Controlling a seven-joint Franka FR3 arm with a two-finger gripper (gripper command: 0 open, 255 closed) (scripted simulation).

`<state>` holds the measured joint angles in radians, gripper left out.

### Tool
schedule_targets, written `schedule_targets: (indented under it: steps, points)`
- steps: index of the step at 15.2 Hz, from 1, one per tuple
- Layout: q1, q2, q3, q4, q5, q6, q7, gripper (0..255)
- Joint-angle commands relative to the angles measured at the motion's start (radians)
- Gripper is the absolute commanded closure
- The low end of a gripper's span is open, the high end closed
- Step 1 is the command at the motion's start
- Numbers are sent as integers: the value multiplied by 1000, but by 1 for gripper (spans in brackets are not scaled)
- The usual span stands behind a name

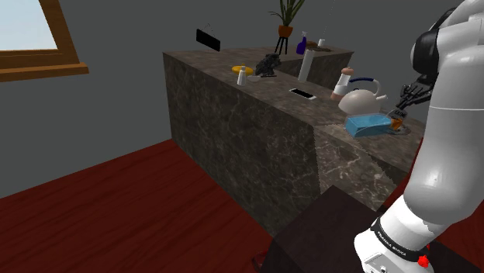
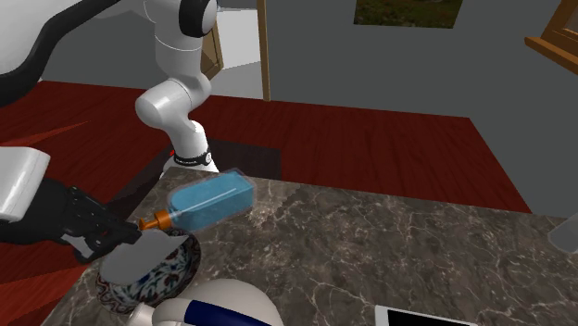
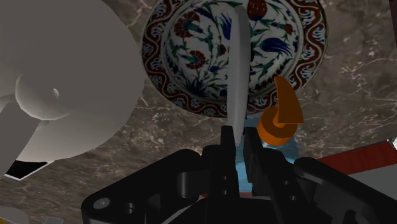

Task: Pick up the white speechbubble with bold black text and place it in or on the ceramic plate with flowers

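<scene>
Blue bottle [image 2: 211, 202], white teapot [image 1: 361, 99], phone [image 1: 302, 93], potted plant [image 1: 286, 19]

gripper [image 3: 238, 132] clasps thin pale speechbubble [image 3: 236, 63] edge-on over flowered plate [image 3: 184, 54].

The speechbubble [image 3: 236, 70] hangs edge-on over the plate [image 3: 191, 38], clasped in the hand [image 3: 236, 137]. A bottle [image 2: 208, 202] lies on its side on the tabletop [image 2: 389, 250] just beside the plate. The teapot [image 1: 361, 99] stands close by too, with a phone [image 1: 303, 93] further along on the shoulder view's left.
</scene>
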<state>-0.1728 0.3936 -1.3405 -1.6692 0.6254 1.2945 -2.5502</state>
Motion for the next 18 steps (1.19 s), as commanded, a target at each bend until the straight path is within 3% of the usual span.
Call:
schedule_targets:
  steps: [1, 6, 10, 18]
  points:
    - [0, 0, 0, 0, 0, 0, 0, 0]
    - [0, 0, 0, 0, 0, 0, 0, 0]
    - [-176, 58, 69, 202, 36, -148, -3, 0]
    - [-176, 58, 69, 202, 36, -149, -4, 0]
